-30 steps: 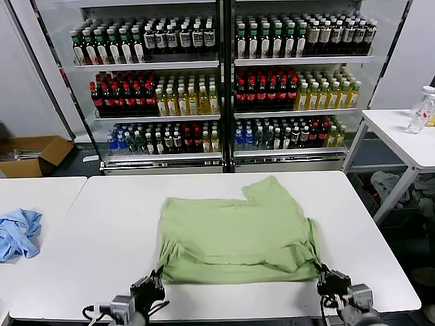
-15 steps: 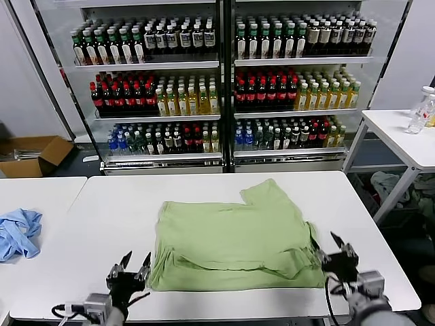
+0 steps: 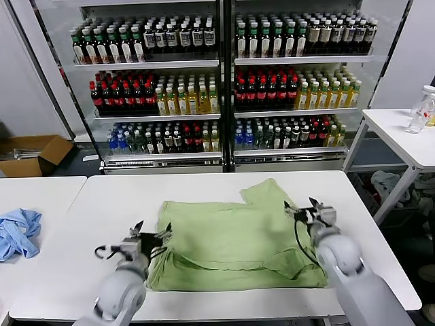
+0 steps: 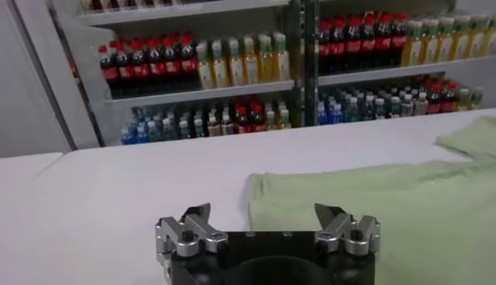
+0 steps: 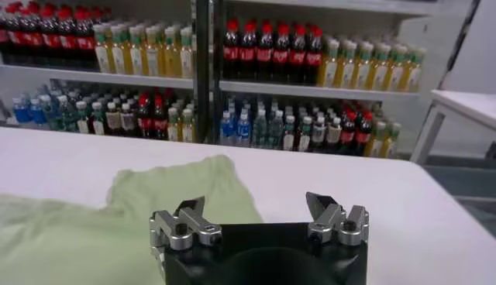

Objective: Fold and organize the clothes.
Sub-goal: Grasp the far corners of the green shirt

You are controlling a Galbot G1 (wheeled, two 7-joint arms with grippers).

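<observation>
Shirt (image 3: 234, 244) half-folded on counter (image 3: 102, 204) | left gripper (image 3: 151, 234), right gripper (image 3: 304, 206): fingers spread, empty | risk: loose near fold slumps, or single-layer regrasp drags it open.

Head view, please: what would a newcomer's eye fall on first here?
A light green cotton shirt lies partly folded across the middle of the white table. The left gripper and right gripper hover open at its two side edges. Behind, glass-fronted coolers hold rows of colourful bottles.

Both tools released shirt (image 3: 234, 244), opened, moved forward.
</observation>
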